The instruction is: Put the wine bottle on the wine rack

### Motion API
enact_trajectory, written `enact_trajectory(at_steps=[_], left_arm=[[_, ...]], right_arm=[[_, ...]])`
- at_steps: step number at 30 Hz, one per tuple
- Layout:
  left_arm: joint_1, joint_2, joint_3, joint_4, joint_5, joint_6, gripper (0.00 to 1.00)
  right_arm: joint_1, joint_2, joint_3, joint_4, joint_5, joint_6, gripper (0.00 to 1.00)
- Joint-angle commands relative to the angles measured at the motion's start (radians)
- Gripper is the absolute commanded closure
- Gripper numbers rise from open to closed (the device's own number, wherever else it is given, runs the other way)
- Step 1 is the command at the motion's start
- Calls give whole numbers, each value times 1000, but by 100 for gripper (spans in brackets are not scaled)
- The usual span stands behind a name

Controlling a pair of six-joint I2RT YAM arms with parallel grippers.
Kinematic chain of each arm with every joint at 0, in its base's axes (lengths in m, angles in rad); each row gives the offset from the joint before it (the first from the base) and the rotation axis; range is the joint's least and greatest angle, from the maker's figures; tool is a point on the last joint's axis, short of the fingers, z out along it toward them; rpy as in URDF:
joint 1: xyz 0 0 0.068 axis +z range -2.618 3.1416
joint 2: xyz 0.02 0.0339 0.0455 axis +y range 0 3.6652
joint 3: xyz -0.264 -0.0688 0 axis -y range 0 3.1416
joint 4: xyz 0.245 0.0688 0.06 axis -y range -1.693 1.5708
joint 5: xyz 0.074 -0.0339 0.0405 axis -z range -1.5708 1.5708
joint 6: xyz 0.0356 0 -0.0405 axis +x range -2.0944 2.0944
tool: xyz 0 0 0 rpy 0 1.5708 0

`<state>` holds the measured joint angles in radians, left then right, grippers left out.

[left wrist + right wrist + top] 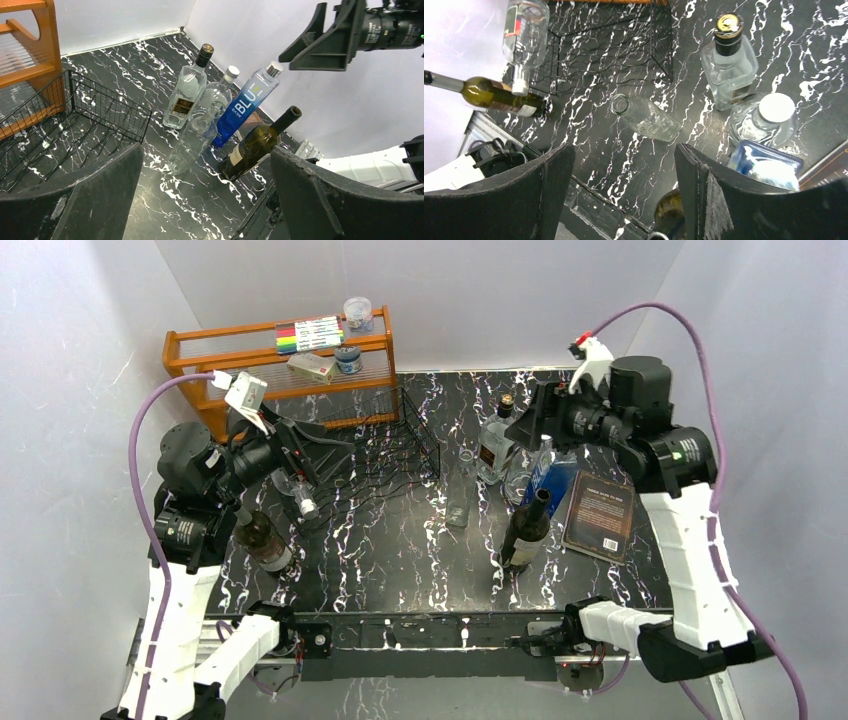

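Observation:
A dark green wine bottle (525, 530) stands upright right of the table's middle. It also shows in the left wrist view (255, 145), and its top shows in the right wrist view (671, 215). A second green wine bottle (262, 542) stands at the left, also seen in the right wrist view (499, 96). The black wire wine rack (395, 455) sits in front of the orange shelf and shows in the left wrist view (75, 117). My left gripper (315, 452) is open and empty over the rack's left part. My right gripper (528, 418) is open and empty, high above the standing bottles.
A clear bottle with a white cap (297, 490) lies at the rack's left end. An open clear bottle (460, 502), a square black-capped bottle (495, 445), a white-capped clear bottle (220, 95) and a blue bottle (247, 107) stand together. A book (600, 512) lies at the right. The orange shelf (285, 365) holds small items.

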<state>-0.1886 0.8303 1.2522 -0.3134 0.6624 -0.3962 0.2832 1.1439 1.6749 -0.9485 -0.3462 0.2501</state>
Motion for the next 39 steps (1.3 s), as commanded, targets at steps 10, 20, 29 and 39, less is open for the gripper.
enact_trajectory(at_steps=[10, 20, 29, 39], left_arm=[[-3, -7, -7, -3, -34, 8, 2], [-3, 0, -29, -4, -49, 11, 2], [-2, 12, -37, -4, -57, 8, 2], [-3, 68, -34, 2, -5, -23, 2]], right_arm=[[640, 268, 90, -53, 787, 42, 16], [691, 347, 33, -7, 1018, 63, 10], [637, 373, -52, 99, 937, 118, 9], [589, 341, -166, 189, 847, 128, 56]])
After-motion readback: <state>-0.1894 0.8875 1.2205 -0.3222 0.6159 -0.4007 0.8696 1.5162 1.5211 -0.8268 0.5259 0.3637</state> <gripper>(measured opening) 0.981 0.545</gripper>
